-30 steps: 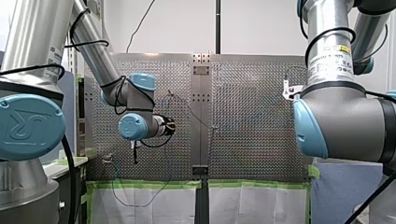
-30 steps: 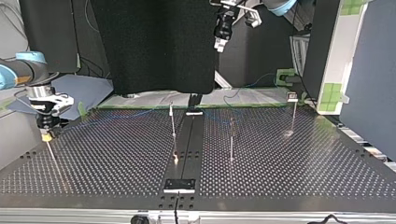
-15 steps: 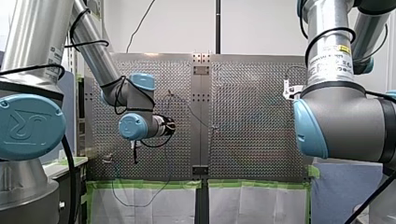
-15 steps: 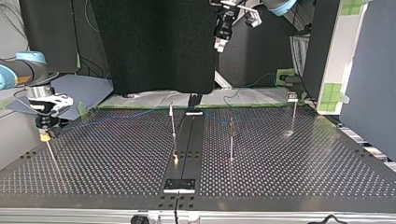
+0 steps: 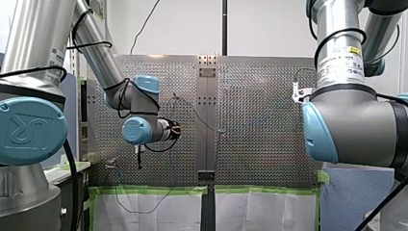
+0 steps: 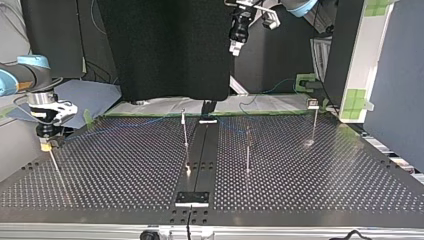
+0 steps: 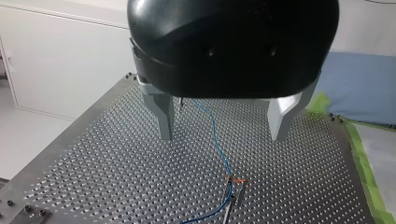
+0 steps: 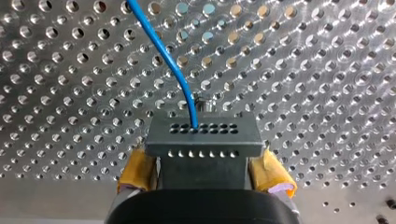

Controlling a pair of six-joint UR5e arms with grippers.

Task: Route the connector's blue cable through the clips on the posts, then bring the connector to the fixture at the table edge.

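Several posts [image 6: 247,150] stand on the perforated surface [image 6: 310,185] before a black curtain [image 6: 165,50]. At the top view's left my right end effector [image 8: 204,173] grips the connector [image 8: 203,135], blue cable [image 8: 163,56] trailing, hardly moved since earlier; my left end effector [image 7: 223,135] hangs open, empty

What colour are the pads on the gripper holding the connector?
Yellow pads, clamping the connector, clearest in the right wrist view.

table [image 8: 327,70]: bright perforated metal, glossy | connector [image 8: 204,140]: dark plastic, matt | cable [image 8: 163,51]: blue sheath, smooth, slightly glossy
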